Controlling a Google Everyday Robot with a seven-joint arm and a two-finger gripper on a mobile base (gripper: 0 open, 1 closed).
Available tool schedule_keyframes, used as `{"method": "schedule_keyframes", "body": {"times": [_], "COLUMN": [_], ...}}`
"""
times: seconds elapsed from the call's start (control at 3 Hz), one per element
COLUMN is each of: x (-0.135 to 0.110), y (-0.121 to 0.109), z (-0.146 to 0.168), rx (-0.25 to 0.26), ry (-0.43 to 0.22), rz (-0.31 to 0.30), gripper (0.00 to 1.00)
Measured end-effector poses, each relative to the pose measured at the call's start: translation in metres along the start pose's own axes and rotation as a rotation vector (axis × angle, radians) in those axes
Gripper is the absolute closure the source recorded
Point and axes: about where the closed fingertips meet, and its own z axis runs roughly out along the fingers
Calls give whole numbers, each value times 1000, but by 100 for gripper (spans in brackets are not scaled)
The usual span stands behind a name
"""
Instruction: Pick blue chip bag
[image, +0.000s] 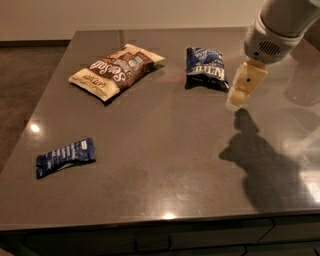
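Observation:
The blue chip bag is a puffy navy bag with white block lettering. It lies on the grey table toward the back, right of centre. My gripper hangs above the table just right of the bag, a short gap away, on a white arm that comes in from the upper right. Its cream fingers point down and to the left. Its shadow falls on the table below and to the right.
A larger brown-and-cream bag lies at the back left. A small flat blue wrapper lies near the front left. The table's front edge runs along the bottom, with drawers beneath it. Dark floor lies to the left.

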Motion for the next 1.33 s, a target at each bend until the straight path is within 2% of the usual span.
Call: {"method": "schedule_keyframes", "body": {"times": [0.33, 0.67, 1.0, 1.33], "x": [-9, -8, -6, -9], "y": [-51, -100, -144, -165], "z": [26, 48, 77, 108], "rx": [66, 119, 138, 115], "ry": [3, -29, -85, -131], "rz": [98, 218, 345, 426], "gripper": [0, 0, 0, 0]}}
